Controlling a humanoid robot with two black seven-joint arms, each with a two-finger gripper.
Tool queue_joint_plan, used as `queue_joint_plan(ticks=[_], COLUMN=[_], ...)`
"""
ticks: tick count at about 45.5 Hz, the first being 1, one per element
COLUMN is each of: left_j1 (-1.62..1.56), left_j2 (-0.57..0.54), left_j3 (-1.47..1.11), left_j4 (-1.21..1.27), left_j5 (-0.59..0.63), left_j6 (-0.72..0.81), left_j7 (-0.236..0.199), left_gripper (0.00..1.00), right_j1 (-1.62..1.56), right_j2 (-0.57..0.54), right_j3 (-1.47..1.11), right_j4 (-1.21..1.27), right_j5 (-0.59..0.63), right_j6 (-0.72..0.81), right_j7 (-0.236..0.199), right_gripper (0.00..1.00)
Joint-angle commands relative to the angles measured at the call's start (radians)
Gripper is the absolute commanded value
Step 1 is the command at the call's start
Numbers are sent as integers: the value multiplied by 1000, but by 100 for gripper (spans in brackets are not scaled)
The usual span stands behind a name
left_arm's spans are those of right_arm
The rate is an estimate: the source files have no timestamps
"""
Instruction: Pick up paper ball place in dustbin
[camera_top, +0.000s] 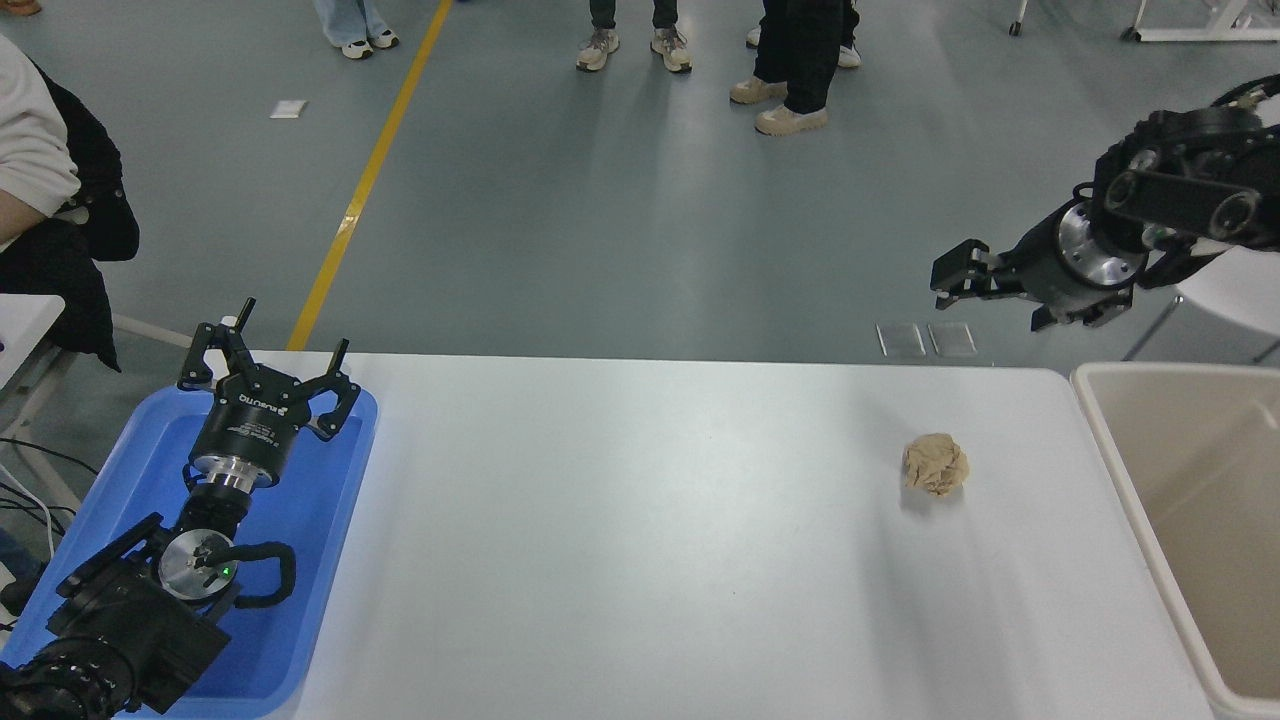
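Paper ball (936, 464) on table (640, 540), beside dustbin (1105, 440), roughly round. Right gripper (962, 284) nearer, raised beyond ball; jaw state unclear. Left gripper (268, 362) open, far across.

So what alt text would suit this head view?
A crumpled paper ball lies on a white table beside a beige dustbin. The right gripper hangs above, holding nothing; the left gripper is parked over a blue tray.

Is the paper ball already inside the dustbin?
No, the paper ball lies on the white table, apart from the dustbin at the right.
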Motion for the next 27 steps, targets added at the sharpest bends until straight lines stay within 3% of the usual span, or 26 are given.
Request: queue_joint_plan(ticks=[1,11,20,27], left_j1=[0,0,0,0], left_j2=[0,0,0,0], left_j3=[0,0,0,0], left_j4=[0,0,0,0], left_j5=[0,0,0,0], left_j6=[0,0,0,0], left_j7=[0,0,0,0], left_gripper=[100,100,100,100], right_j1=[-176,-300,-403,-452], right_j2=[93,179,229,233], right_j3=[8,-2,-5,-5], right_j4=[-97,-272,-307,-311], right_j5=[-3,-28,-138,-172], right_j6=[-138,-176,-328,-357], right_j7=[6,7,7,7], right_gripper=[100,100,100,100])
